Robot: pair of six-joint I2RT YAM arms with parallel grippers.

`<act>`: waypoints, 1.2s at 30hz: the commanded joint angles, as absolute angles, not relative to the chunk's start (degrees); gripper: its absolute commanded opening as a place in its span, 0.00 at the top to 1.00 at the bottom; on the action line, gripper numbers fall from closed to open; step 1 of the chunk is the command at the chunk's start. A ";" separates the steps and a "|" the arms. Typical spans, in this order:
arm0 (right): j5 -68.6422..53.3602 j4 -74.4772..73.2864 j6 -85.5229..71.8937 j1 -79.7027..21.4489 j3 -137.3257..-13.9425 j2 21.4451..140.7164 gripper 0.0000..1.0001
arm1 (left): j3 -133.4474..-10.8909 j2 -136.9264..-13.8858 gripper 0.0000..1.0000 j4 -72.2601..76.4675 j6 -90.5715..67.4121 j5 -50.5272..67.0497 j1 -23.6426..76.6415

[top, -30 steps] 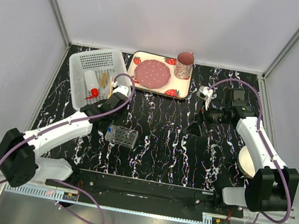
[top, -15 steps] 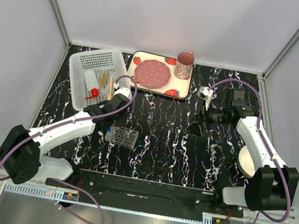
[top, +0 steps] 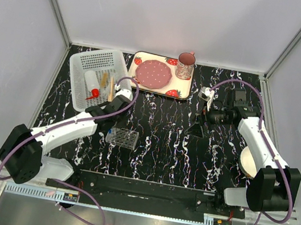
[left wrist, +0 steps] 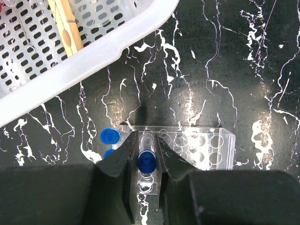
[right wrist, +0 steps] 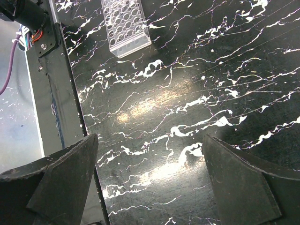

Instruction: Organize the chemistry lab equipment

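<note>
Progress of the lab sorting: tube loading under way.
Top view: the small white red-capped bottle (top: 91, 84) and tan wooden sticks (top: 110, 88) lie in the white basket (top: 90, 59), with the clear plastic grid tube rack (top: 122, 137) near it. Left wrist view: your left gripper (left wrist: 146, 143) pinches a thin blue-tipped tube (left wrist: 146, 161) over the rack, whose holes are mostly unfilled. Right wrist view: your right gripper (right wrist: 150, 173) hangs spread wide, empty.
</note>
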State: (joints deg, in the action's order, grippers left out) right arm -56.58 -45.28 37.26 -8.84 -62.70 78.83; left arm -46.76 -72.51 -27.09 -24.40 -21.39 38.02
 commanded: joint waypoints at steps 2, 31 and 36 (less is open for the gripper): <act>-58.01 -45.70 38.50 -8.44 -63.11 79.10 0.02 | -46.32 -73.04 0.77 -25.05 -24.43 -23.38 38.14; -43.09 -45.09 32.18 -6.95 -68.81 74.18 0.02 | -51.15 -46.59 0.01 -36.11 -27.16 -18.64 33.14; -37.62 -45.09 26.55 -5.54 -74.96 72.07 0.00 | -56.33 -40.52 0.01 -40.33 -24.70 -13.55 30.77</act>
